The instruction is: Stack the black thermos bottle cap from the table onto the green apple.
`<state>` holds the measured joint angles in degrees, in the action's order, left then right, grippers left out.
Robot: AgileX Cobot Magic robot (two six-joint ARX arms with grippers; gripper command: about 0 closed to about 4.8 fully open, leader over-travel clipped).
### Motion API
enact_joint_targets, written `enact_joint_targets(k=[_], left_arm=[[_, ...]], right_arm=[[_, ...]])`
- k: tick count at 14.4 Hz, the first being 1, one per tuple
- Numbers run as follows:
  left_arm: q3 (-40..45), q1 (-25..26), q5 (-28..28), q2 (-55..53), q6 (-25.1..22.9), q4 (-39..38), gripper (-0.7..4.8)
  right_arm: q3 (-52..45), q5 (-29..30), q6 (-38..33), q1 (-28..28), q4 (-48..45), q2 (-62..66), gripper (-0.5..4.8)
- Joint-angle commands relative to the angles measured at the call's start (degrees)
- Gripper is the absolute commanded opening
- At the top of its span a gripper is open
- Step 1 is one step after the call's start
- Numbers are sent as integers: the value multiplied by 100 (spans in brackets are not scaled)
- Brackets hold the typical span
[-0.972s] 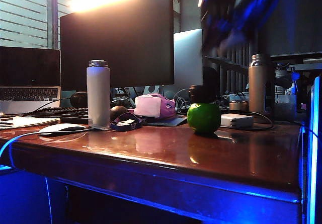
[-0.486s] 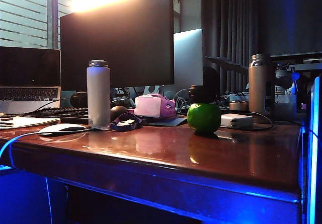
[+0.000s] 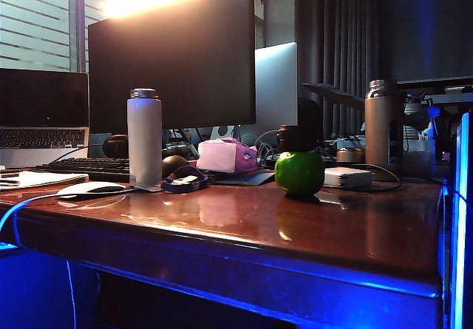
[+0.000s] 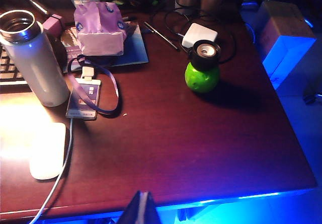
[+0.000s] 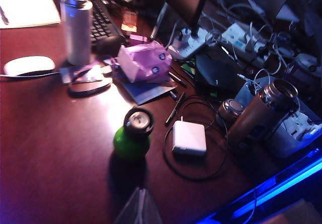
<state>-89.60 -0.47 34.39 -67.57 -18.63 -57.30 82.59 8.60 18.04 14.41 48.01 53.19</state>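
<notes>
Stacking looks finished from my console: the black thermos bottle cap (image 4: 205, 55) sits open side up on the green apple (image 4: 202, 77), which rests on the table (image 4: 166, 143). My left gripper (image 4: 142, 209) and right gripper (image 5: 138, 208) hang well clear, both pinched closed and holding nothing. I judge nothing remains.

glossy wooden table (image 3: 310, 225) (reddish), shiny green apple (image 3: 299, 173)

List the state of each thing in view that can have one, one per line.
black thermos bottle cap: on the apple, open side up
green apple: on the table, carrying the cap
white thermos: upright, uncapped
brown thermos: upright, uncapped
left gripper: jaws shut, empty
right gripper: jaws shut, empty
</notes>
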Motion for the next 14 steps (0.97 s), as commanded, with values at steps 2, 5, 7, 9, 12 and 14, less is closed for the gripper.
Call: enact_joint_targets(k=[2, 5, 7, 9, 12, 14], left_arm=[[-15, 0, 33, 13, -44, 37, -3], [-13, 0, 33, 13, -44, 37, -3], [-15, 0, 33, 13, -44, 39, -3], [-13, 0, 33, 13, -44, 37, -3], [-13, 0, 33, 13, -44, 39, -3], [-15, 0, 33, 13, -44, 37, -3]], right_arm=[[-1333, 260, -212, -105, -737, -1176, -1], [-3322, 953, -616, -671, -2441, -2330, -1], [-4358, 918, -780, -798, -2889, -2850, -1], [-5158, 870, -1220, -798, -3086, -3195, -1], [-6190, 284, -1565, -892, -3864, -3781, -1], [-6769, 109, -1663, -1222, -4057, -4354, -1]])
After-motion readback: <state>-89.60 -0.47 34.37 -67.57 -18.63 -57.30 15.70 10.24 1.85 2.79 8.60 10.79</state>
